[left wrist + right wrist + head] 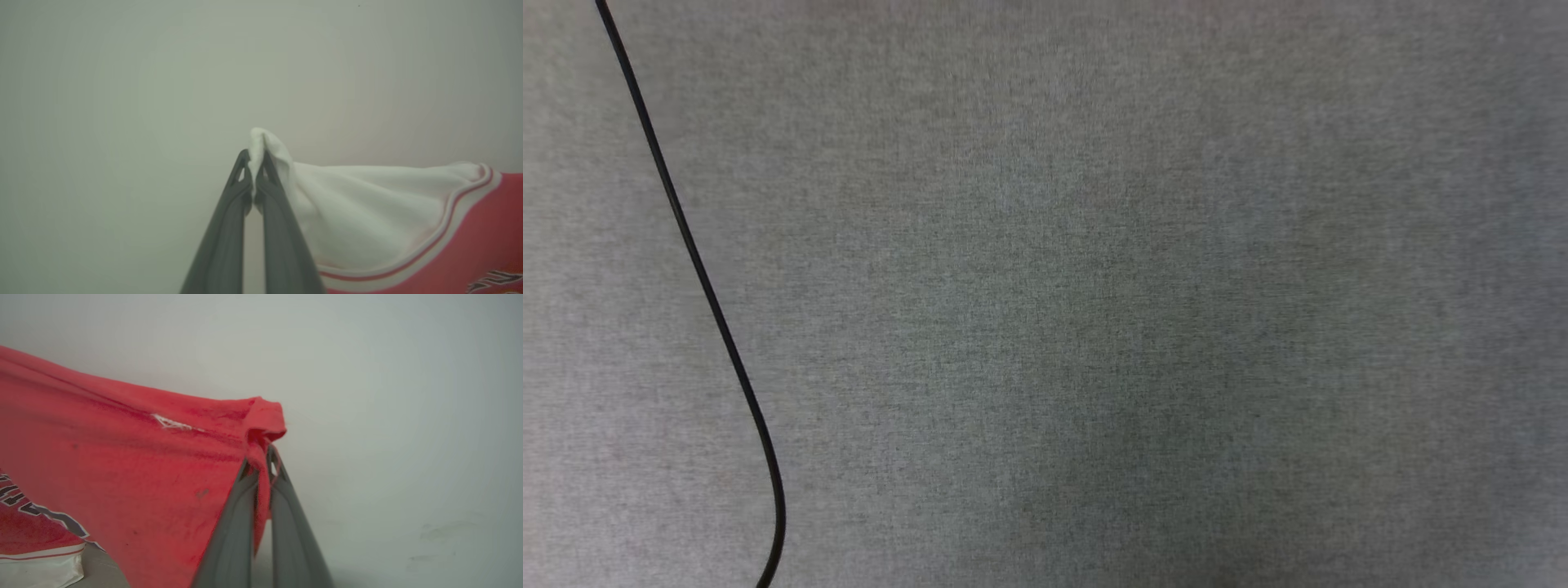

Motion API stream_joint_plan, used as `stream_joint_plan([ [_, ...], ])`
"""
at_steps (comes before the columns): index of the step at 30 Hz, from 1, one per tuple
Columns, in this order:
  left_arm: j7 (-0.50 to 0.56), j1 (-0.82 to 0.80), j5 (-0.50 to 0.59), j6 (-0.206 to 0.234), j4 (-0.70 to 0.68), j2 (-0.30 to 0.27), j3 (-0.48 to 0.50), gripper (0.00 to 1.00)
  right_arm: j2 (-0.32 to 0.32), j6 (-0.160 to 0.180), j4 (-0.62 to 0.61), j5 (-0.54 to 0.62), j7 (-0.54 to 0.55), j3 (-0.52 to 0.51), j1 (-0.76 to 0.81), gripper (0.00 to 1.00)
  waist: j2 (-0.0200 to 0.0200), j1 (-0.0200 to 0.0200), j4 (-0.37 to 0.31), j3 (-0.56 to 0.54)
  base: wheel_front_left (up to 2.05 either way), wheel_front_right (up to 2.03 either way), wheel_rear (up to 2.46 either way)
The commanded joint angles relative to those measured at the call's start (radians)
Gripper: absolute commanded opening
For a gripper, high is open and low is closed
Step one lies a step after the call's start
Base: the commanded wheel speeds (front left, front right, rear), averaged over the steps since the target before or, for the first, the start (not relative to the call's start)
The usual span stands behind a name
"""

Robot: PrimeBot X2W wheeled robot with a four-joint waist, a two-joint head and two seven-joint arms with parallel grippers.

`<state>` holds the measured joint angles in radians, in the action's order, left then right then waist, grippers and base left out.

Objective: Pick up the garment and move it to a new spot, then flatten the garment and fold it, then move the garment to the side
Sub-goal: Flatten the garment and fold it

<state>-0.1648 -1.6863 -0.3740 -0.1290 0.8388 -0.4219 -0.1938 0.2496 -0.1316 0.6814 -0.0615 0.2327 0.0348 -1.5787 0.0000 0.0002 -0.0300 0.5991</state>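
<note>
Red jersey fabric, the garment (122,457), hangs stretched between both arms. The left gripper (254,158) pinches a white sleeve tip and the right gripper (261,457) clamps a bunched red edge. Pickup looks done (the cloth seems airborne), while placing, flattening, folding and setting aside are left.

The garment (122,457) is soft matt cloth — the grey surface (1094,286) (matt too) finely woven.
</note>
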Motion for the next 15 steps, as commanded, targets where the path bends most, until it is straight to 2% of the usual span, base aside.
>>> stream_joint_plan([
  [1,-0.015,0.015,-0.021,0.0,0.025,-0.003,0.009,0.0,-0.007,0.002,0.025,-0.002,-0.016,0.001,-0.011,0.0,0.0,-0.0002,0.008,0.052,0.0,0.0,0.0],
  [9,-0.044,0.098,-0.124,-0.002,0.105,0.027,-0.015,0.0,-0.028,0.002,0.147,-0.043,-0.079,0.027,0.01,0.0,0.0,-0.0002,0.032,0.103,0.0,0.0,0.0],
  [12,-0.055,0.172,-0.169,-0.001,0.108,0.043,-0.05,0.0,-0.034,0.002,0.18,-0.074,-0.114,0.038,0.059,0.0,0.0,-0.0002,0.041,0.089,0.0,0.0,0.0],
  [15,-0.066,0.262,-0.208,-0.001,0.098,0.03,-0.085,0.0,-0.043,0.002,0.193,-0.114,-0.146,0.062,0.139,0.0,0.0,-0.0002,0.04,0.067,0.0,0.0,0.0],
])
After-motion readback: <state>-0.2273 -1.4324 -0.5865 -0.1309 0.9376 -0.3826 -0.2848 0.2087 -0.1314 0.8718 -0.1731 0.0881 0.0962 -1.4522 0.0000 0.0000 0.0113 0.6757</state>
